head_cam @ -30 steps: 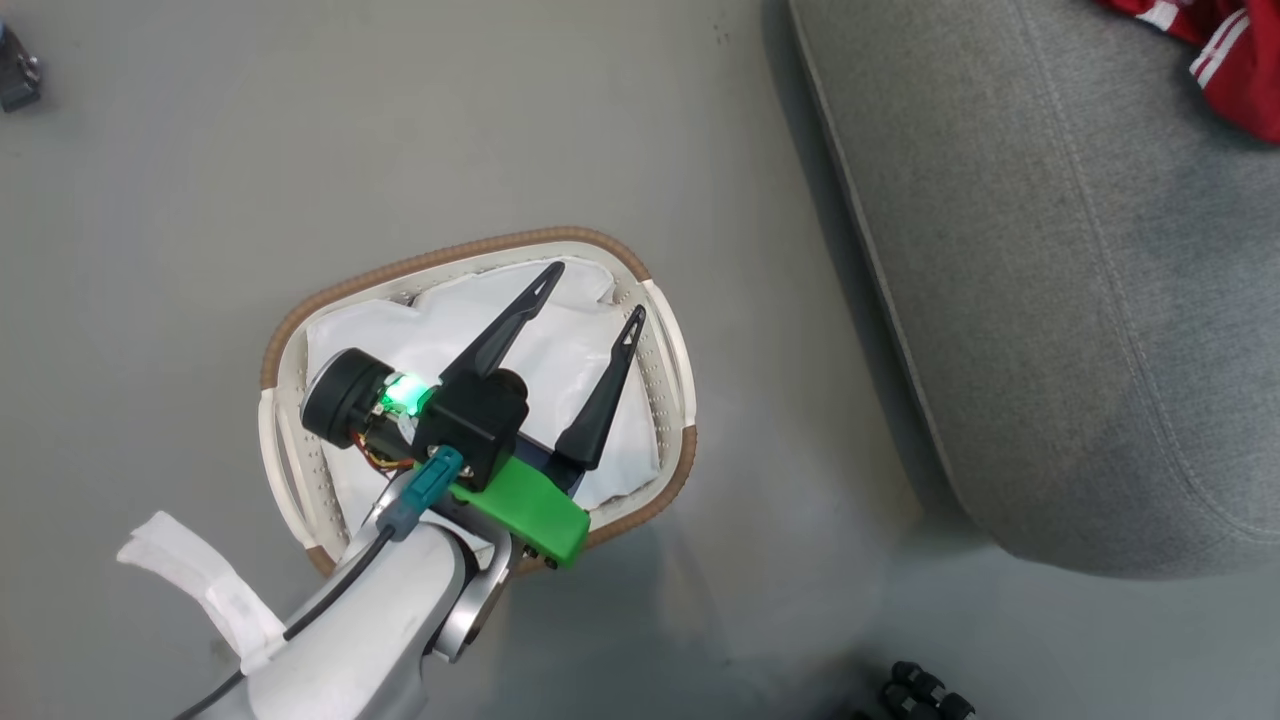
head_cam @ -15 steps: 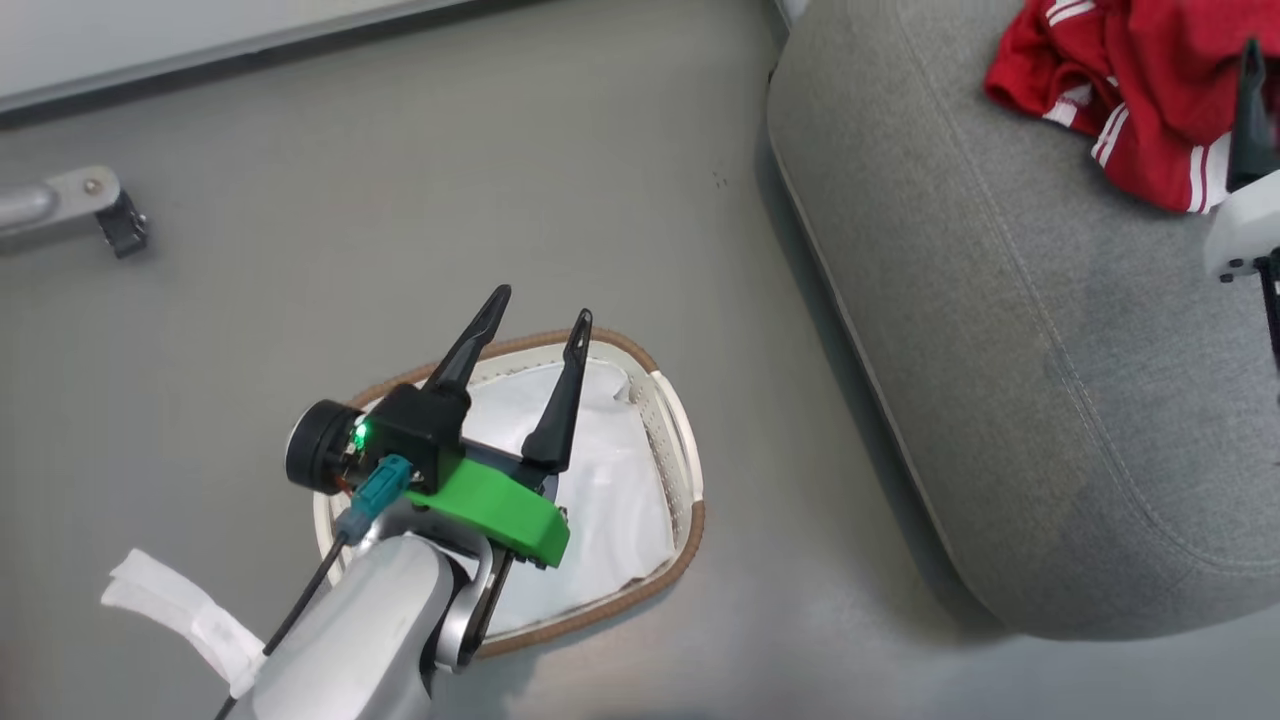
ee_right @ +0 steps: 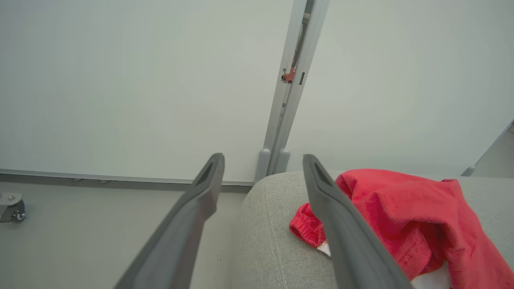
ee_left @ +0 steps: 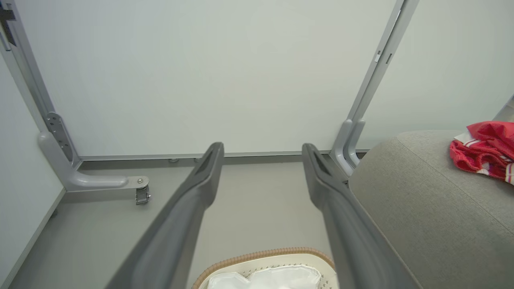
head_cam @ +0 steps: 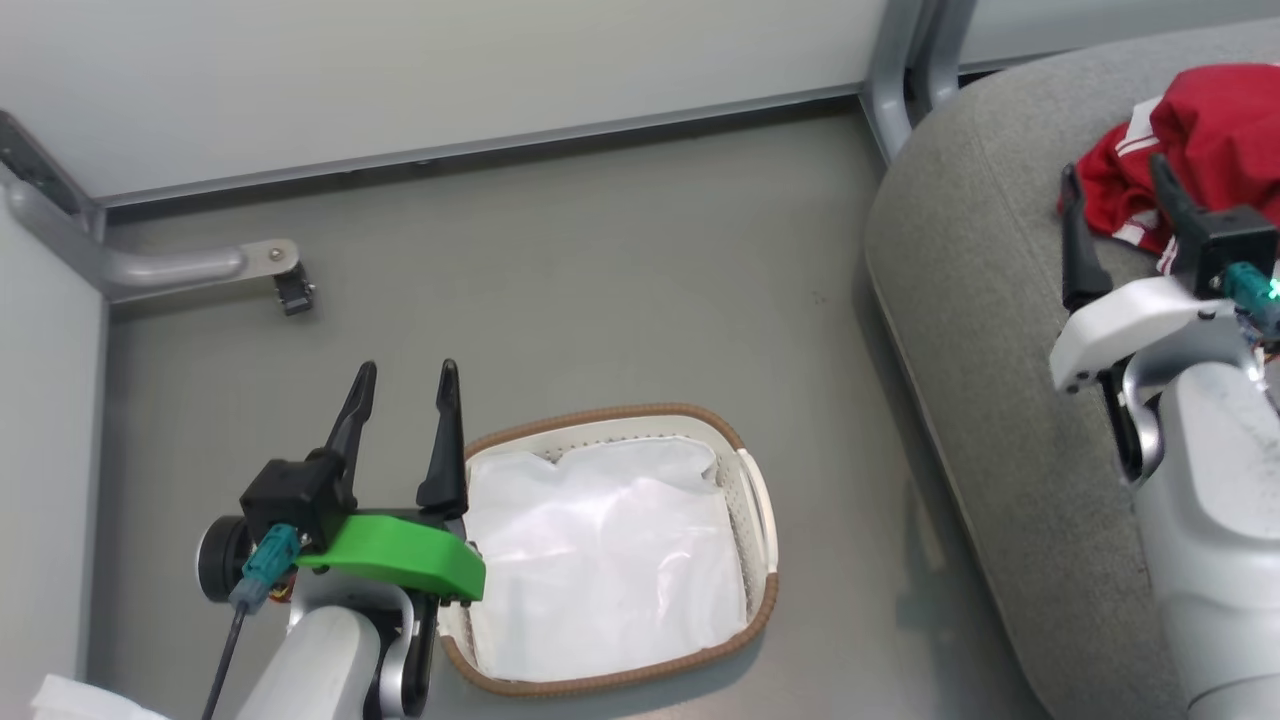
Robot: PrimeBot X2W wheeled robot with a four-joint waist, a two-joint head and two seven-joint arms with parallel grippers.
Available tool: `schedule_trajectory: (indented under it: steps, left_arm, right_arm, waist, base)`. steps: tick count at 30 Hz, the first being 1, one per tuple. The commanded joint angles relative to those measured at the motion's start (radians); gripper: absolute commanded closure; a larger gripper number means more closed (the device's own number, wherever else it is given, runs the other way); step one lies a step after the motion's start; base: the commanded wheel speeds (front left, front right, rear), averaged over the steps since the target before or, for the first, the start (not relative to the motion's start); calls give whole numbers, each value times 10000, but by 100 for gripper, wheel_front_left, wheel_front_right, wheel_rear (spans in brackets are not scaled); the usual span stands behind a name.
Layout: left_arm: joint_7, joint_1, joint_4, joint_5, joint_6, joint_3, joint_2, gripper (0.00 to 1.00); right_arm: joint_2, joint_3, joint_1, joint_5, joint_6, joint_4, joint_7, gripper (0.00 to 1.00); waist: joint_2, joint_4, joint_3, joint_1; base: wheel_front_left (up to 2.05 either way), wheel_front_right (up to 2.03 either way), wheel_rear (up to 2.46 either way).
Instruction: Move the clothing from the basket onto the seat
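The clothing (head_cam: 1215,125), a bright-red heap with white stripes, lies on the grey seat (head_cam: 980,340) at the upper right. The basket (head_cam: 600,412) stands on the floor left of the seat, and only its white liner (head_cam: 600,560) shows inside. My left gripper (head_cam: 408,368) is open and empty beside the basket's left rim. My right gripper (head_cam: 1113,168) hangs open over the seat at the near edge of the clothing, holding nothing. In the right wrist view the clothing (ee_right: 401,212) lies beyond the right finger (ee_right: 321,188). The left wrist view shows the basket's rim (ee_left: 261,253) and the clothing (ee_left: 482,154).
A pale wall panel (head_cam: 450,70) runs along the back, with a grey metal post (head_cam: 900,60) at the seat's corner. A metal foot with a caster (head_cam: 290,285) sticks out onto the grey floor at the left. Bare floor (head_cam: 600,280) lies between wall and basket.
The head camera has tilted up, so the whole picture has shifted. My left gripper has moved off the basket's liner to its left rim. My right gripper has come into view over the seat.
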State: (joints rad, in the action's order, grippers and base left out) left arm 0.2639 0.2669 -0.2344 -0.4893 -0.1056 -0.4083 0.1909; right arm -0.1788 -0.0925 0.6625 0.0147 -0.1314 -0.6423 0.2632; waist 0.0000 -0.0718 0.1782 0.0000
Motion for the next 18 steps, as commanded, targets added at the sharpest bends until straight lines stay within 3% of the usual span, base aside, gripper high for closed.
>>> schedule_trajectory:
  steps: [1,10,18]
  left_arm:
    - [4,-311,-94,103,68,182,-103,0]
    - [5,-1532,-581,356,406,1345,-567,0]
    - [6,-2367,-607,688,711,2065,-867,0]
  right_arm:
    - [139,39,-437,-108,14,126,20,0]
    - [1056,252,-2573,-615,14,1203,22,0]
    - [1271,542,-4269,-1202,14,2403,22,0]
  waist:
    - [0,690,-668,0]
    - [0,1197,-1227,0]
    - [0,1354,-1646,0]
  base:
    - [0,0,0]
    - [0,0,0]
    - [0,0,0]
